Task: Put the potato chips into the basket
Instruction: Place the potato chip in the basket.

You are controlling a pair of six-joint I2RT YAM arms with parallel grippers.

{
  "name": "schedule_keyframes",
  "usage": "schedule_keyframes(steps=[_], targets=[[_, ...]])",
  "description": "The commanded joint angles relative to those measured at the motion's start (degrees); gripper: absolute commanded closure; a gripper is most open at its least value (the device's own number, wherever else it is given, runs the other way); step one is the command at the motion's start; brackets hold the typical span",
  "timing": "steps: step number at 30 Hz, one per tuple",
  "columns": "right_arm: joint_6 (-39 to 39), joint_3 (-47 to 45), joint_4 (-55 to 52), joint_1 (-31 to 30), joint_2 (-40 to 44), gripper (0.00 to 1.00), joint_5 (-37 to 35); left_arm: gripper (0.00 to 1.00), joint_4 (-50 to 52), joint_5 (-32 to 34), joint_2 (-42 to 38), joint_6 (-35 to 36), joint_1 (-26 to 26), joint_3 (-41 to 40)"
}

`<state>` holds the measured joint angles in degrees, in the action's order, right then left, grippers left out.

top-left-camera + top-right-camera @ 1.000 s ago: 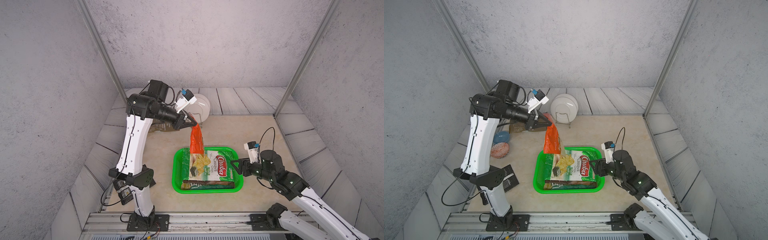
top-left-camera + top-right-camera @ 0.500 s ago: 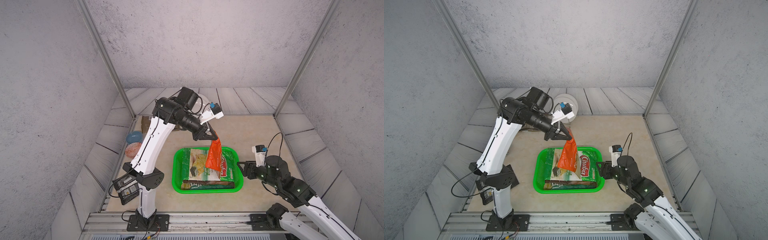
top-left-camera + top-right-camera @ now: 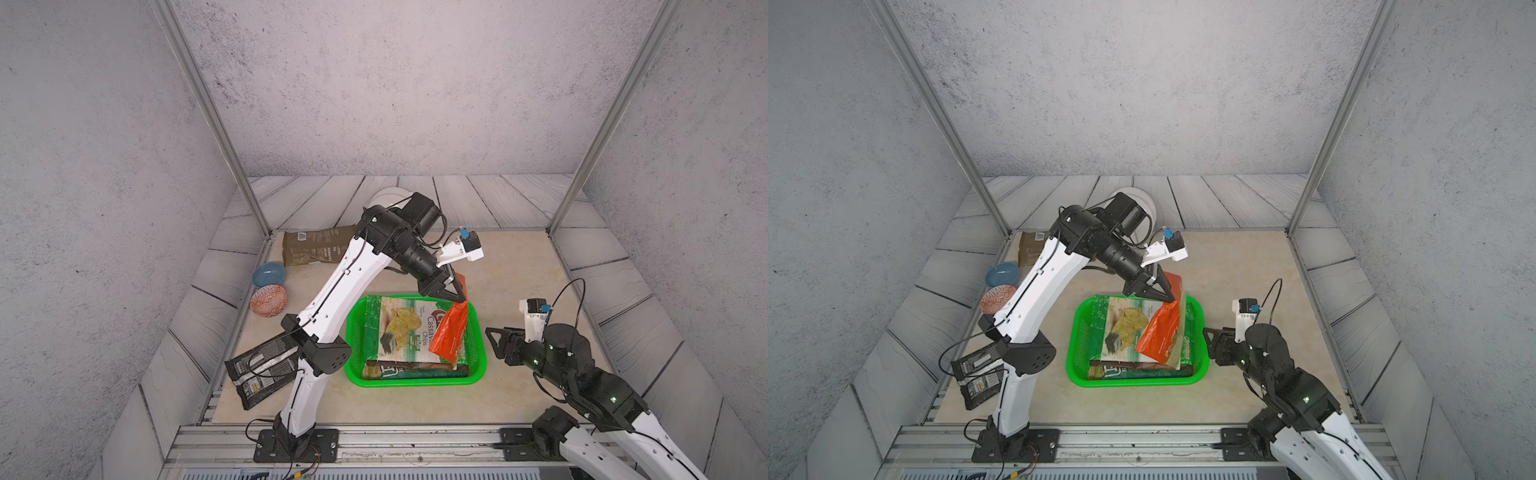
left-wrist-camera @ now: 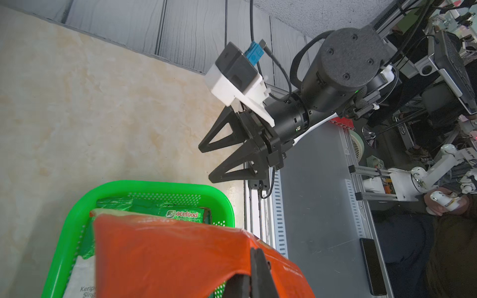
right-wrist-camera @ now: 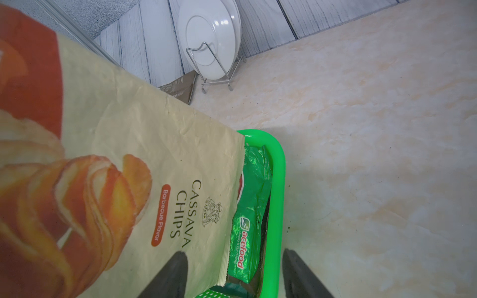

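The green basket sits mid-table with a green cassava chips bag lying on top of other bags. My left gripper is shut on the top edge of an orange-and-cream chips bag. That bag hangs over the basket's right half, its lower end in the air above the pile. My right gripper stands open just right of the basket's rim, holding nothing. An olive bag lies back left. Black bags lie front left.
A blue bowl and a red-patterned bowl sit at the left edge. White plates stand in a wire rack at the back, behind my left arm. A metal rail runs along the front.
My left arm has swung from the back left to the right and down, carrying the orange bag over the basket. My right gripper drew back slightly to the right.
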<state>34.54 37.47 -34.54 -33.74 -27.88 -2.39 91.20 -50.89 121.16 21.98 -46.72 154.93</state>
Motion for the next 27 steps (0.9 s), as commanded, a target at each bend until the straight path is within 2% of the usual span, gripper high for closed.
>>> schedule_keyframes(steps=[1, 12, 17, 21, 27], targets=[[0.6, -0.3, -2.0, -0.1, 1.1, 0.37, -1.6, 1.00, 2.9, -2.7, 0.6, -2.8, -0.3, 1.6], [0.2, -0.5, -2.1, -0.1, 0.9, 0.37, -1.1, 1.00, -7.9, -8.1, 0.8, -12.8, 0.0, 0.1], [0.2, -1.0, -1.4, -0.2, 0.6, 0.37, -0.4, 1.00, -10.2, -8.2, 0.0, -13.4, 0.6, -2.4], [-0.1, -0.8, -1.6, -0.1, 0.5, 0.37, -0.1, 1.00, -10.3, -8.0, -1.0, -11.6, 2.9, -7.6], [-0.4, -0.7, -0.7, -0.1, -0.3, 0.37, 0.9, 1.00, -13.1, -2.3, -7.4, -8.3, 6.2, -20.6]])
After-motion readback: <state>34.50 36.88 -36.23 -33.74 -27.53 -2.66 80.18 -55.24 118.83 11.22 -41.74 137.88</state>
